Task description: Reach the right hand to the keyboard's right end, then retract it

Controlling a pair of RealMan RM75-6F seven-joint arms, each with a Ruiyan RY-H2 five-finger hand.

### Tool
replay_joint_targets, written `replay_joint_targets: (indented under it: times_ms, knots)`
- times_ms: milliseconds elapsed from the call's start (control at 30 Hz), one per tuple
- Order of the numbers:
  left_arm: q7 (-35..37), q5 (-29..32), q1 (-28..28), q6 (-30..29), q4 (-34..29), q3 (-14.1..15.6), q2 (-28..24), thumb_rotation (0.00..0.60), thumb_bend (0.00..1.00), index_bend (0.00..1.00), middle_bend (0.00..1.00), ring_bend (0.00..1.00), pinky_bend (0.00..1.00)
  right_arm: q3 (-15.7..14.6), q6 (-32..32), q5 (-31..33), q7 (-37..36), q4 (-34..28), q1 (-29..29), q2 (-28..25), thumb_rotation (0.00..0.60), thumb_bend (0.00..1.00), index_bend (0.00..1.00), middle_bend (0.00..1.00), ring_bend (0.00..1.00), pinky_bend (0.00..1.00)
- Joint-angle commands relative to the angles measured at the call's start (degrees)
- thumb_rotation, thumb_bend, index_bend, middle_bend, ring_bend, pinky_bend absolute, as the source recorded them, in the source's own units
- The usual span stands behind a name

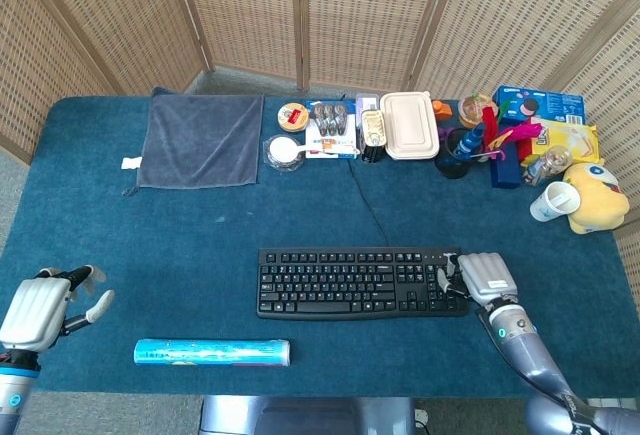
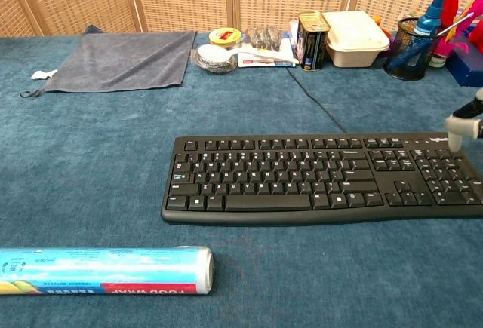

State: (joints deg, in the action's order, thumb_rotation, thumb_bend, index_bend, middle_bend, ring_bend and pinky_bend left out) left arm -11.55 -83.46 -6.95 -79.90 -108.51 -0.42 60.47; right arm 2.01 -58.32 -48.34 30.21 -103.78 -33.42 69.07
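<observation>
Keyboard (image 1: 361, 282) lies near the middle of the table (image 1: 200, 225), its cable running back toward the clutter along the far edge. My right robot hand (image 1: 480, 280) sits at its right end, fingers over the number pad; in the chest view only a fingertip (image 2: 457, 133) shows above those keys. I cannot tell from either view whether the fingers are spread or pressed together, and it holds nothing that I can see. My left robot hand (image 1: 45, 307) hovers at the near left corner, fingers apart, holding nothing.

I judge the reach done, with retraction next. The risk is a finger catching a key or the keyboard's edge as I pull back, dragging it askew; lifting first should avoid that. A wide swing could also reach the cup (image 1: 553, 201) and yellow toy (image 1: 596, 197) beyond.

Blue cloth covers the table; woven screens stand behind it. A wrap roll (image 1: 212, 352) lies near the front edge, a grey towel (image 1: 203, 138) at the back.
</observation>
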Motion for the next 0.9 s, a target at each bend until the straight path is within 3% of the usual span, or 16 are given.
replay_joint_targets:
  times_ms: [33,200,433,733,900]
  knots:
    - [0.07,-0.06,0.11,-0.11,0.02,0.11,0.08,0.000,0.22,0.41,0.53,0.59,0.37,0.49,-2.21,-2.00,-1.78,-2.50,1.23,-2.17,0.000,0.55,0.39,0.89,0.99,0.81]
    - [0.62,0.29,1.13,-1.11,0.25,0.60,-0.07,0.000,0.22,0.41,0.53,0.59,0.37,1.09,-9.47,-9.04,-10.35,-4.80,6.72,-6.24,0.000,0.53,0.39,0.75,0.87,0.78]
    - [1.24,0.39,2.39,-2.07,0.55,1.37,-0.01,0.000,0.22,0.41,0.53,0.59,0.37,-0.54,-19.52,-23.03,-21.91,1.43,14.28,-4.77,0.000,0.50,0.39,0.62,0.71,0.67]
    - [1.70,0.09,3.25,-2.63,0.97,1.93,0.29,0.000,0.22,0.41,0.53,0.59,0.37,-1.59,-24.76,-27.70,-26.09,5.66,19.46,-3.04,0.000,0.50,0.39,0.52,0.56,0.55]
    - [2.16,0.23,3.23,-2.45,1.41,1.75,0.50,0.000,0.22,0.41,0.53,0.59,0.37,-1.15,-25.82,-28.42,-27.43,7.08,21.08,-2.65,0.000,0.50,0.39,0.51,0.54,0.54]
